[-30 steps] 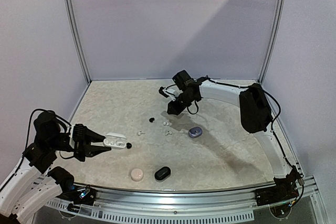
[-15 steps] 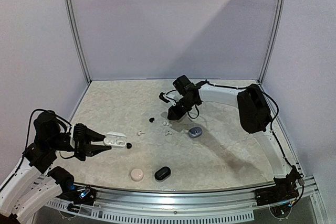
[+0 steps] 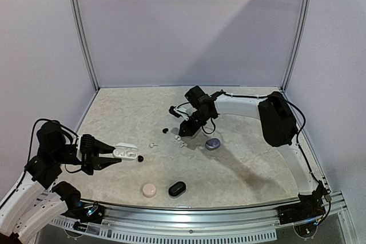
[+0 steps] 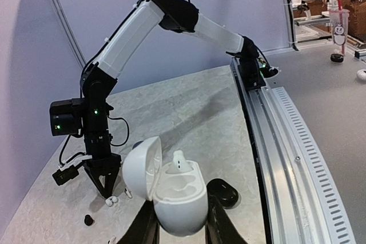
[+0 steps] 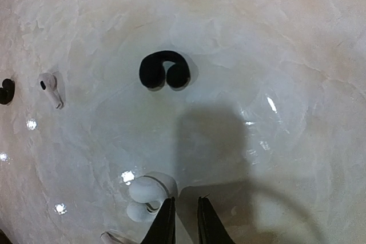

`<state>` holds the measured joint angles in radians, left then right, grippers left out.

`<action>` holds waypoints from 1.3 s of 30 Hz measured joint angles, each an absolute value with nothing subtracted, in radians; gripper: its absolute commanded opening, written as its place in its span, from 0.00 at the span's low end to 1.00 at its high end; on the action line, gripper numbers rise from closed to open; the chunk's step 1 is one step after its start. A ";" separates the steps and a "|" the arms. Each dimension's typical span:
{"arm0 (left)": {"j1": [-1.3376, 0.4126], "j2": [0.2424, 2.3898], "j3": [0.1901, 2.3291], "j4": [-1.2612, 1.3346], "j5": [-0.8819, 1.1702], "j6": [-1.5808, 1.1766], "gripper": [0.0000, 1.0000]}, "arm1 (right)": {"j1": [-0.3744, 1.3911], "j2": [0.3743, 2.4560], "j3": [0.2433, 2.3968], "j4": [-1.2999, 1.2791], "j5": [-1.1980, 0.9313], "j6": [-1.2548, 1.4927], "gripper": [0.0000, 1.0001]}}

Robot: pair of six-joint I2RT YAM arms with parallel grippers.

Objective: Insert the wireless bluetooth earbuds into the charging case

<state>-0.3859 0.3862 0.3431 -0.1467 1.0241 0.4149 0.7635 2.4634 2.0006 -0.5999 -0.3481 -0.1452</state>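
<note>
My left gripper [image 3: 112,158] is shut on an open white charging case [image 4: 180,199], lid up, with one white earbud [image 4: 179,163] standing in its far socket. The same case [image 3: 126,152] lies low at the left in the top view. My right gripper [image 3: 178,135] hovers just over the table, its fingers a narrow gap apart with only bare table between them. A white earbud [image 5: 147,196] lies right beside its left fingertip [image 5: 167,216]. Further off lie a black earbud [image 5: 164,72] and a white stemmed earbud [image 5: 51,90].
A blue-grey case [image 3: 213,144] lies right of the right gripper. A pink case [image 3: 149,190] and a black case [image 3: 176,188] sit near the front edge. A black earbud [image 3: 140,158] lies beside the held case, another black earbud [image 3: 165,131] further back, and a white earbud [image 3: 152,144] between them.
My right gripper has swung left and dropped down to the white earbuds. The left arm and its case have stayed put.
</note>
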 measured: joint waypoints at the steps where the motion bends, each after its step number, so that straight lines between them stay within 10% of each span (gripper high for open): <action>1: -0.386 0.386 0.343 -0.147 1.023 0.415 0.00 | 0.766 2.460 1.995 -0.601 -0.351 -0.145 0.16; 25: -0.386 0.378 0.332 -0.148 1.006 0.427 0.00 | 0.817 2.399 1.911 -0.606 -0.348 -0.161 0.31; 39: -0.385 0.364 0.332 -0.149 0.979 0.426 0.00 | 0.819 2.202 1.660 -0.384 -0.300 -0.778 0.38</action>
